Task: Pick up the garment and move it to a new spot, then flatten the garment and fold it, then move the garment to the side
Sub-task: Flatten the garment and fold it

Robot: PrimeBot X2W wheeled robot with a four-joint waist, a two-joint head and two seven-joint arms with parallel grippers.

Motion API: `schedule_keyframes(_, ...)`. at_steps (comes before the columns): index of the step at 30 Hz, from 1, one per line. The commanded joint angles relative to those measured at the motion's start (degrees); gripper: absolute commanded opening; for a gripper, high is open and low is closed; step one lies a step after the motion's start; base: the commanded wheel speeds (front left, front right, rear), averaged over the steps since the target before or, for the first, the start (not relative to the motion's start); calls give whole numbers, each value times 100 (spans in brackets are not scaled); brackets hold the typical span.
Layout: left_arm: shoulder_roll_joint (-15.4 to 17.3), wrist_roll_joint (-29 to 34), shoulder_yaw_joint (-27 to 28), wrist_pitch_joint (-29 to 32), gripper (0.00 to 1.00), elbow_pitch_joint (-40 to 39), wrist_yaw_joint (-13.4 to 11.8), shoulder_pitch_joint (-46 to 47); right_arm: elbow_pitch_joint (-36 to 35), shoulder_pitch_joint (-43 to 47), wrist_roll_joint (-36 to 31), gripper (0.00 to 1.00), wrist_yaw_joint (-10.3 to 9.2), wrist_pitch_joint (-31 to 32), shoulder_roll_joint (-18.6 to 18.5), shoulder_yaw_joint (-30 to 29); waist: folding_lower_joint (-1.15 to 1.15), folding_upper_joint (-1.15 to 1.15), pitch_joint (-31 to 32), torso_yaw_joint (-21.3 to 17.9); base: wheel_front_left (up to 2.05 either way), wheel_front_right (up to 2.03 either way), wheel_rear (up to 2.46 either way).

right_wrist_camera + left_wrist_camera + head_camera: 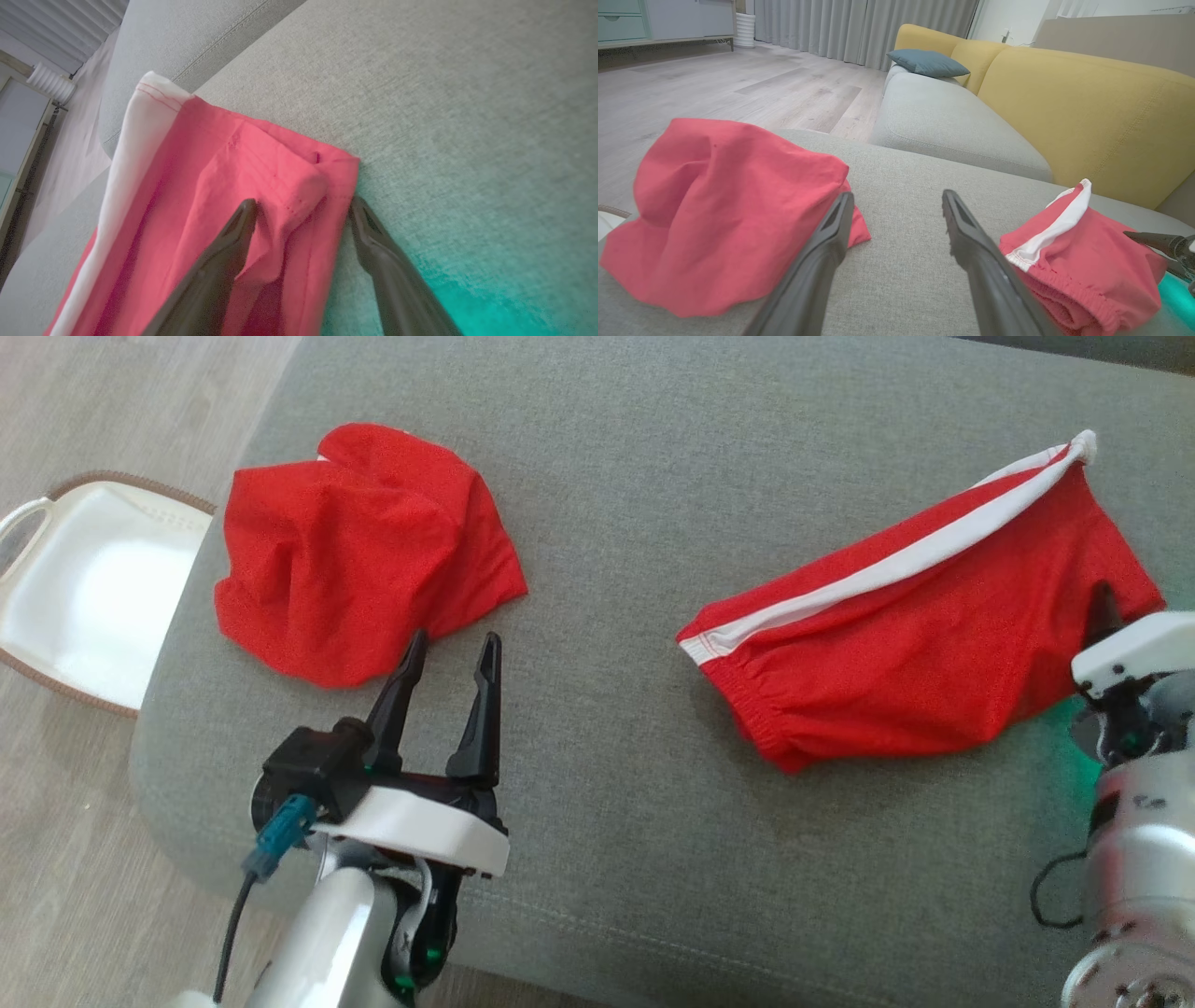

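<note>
Two red garments lie on the grey cushion [607, 784]. A crumpled plain red one [359, 555] [724, 214] is at the left. Red shorts with a white side stripe [924, 635] [1083, 261] [224, 186] lie at the right. My left gripper [450, 649] [896, 200] stands open just off the plain garment's near right corner, with nothing between its fingers. My right gripper [1111, 616] [301, 203] is open at the shorts' right edge, its fingers spread on either side of a raised fold of red cloth, low on the fabric.
A white basket with a brown rim [84, 597] sits on the wooden floor left of the cushion. Beyond are a second grey seat [952, 126], a yellow backrest [1087, 107] and a blue pillow [927, 63]. Bare grey fabric lies between the two garments.
</note>
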State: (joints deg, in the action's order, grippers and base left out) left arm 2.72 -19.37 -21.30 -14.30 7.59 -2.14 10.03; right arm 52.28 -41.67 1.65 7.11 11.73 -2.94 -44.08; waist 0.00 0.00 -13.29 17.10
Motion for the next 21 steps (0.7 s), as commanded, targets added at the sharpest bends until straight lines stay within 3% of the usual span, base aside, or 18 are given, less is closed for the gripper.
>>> schedule_keyframes(1, 16, -27, 184, -70, 100, -210, -48, 181, 18, -233, -47, 100, 37, 145, 6, 27, 0, 0, -24, 16, 0, 0, 0)
schedule_keyframes(14, 16, -74, 195, -70, 100, -285, -27, 339, 282, -859, -661, 100, 37, 703, 6, -418, 0, 0, -288, 68, 0, 0, 0)
schedule_keyframes(15, 16, -71, 198, -70, 100, -281, -27, 346, 348, -925, -625, 85, 37, 724, 6, -419, 0, 0, -300, 59, 0, 0, 0)
schedule_keyframes(16, 16, -66, 208, -70, 100, -276, -30, 349, 421, -993, -570, 15, 37, 721, 6, -404, 0, 0, -303, 40, 0, 0, 0)
schedule_keyframes(17, 16, -60, 219, -70, 100, -270, -34, 348, 485, -1059, -502, 0, 37, 674, 6, -359, 0, 0, -298, 16, 0, 0, 0)
schedule_keyframes(21, 16, -39, 247, -70, 100, -241, -40, 321, 620, -1148, -103, 0, 37, 291, 6, -277, 0, 0, -192, -137, 0, 0, 0)
